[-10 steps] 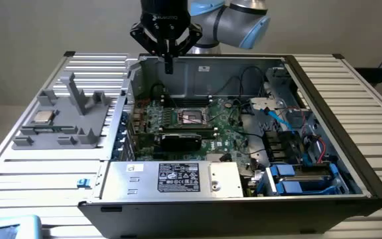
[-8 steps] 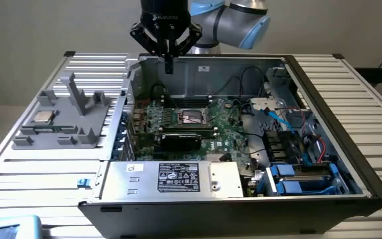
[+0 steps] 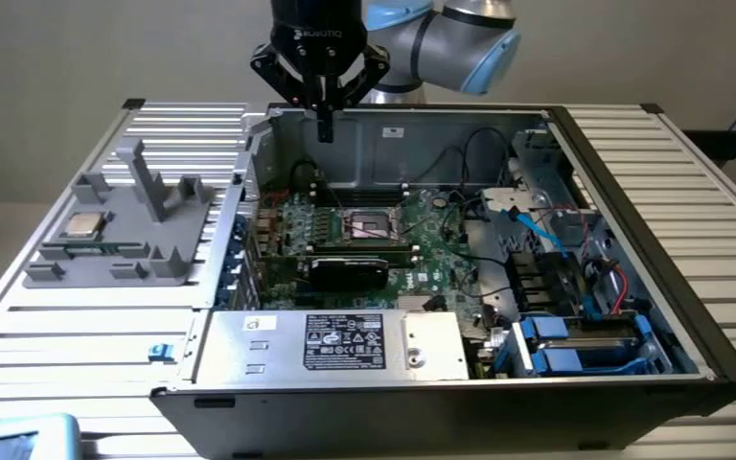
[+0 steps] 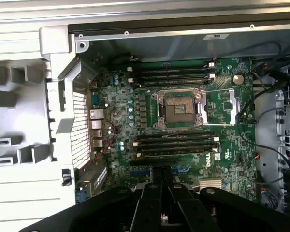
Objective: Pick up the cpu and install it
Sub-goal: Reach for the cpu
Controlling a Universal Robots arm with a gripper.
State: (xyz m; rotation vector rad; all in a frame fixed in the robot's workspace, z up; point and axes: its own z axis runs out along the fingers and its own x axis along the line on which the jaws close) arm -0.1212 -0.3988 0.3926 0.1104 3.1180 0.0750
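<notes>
Lettering on the closed gripper (image 3: 326,132) reads ROBOTIQ; the motherboard (image 4: 232,159) says Dell.

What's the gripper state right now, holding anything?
Gripper: closed, holding nothing. The cpu lies on the grey fixture beside the case.

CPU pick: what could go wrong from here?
1. Gripper is shut and empty over the case, away from the cpu on the gray fixture. If it descends shut, it would likely strike the motherboard.
2. The case wall stands between fixture and socket, so a low carry might clip it.
3. Socket contacts look exposed, so a tilted drop could damage them.
</notes>
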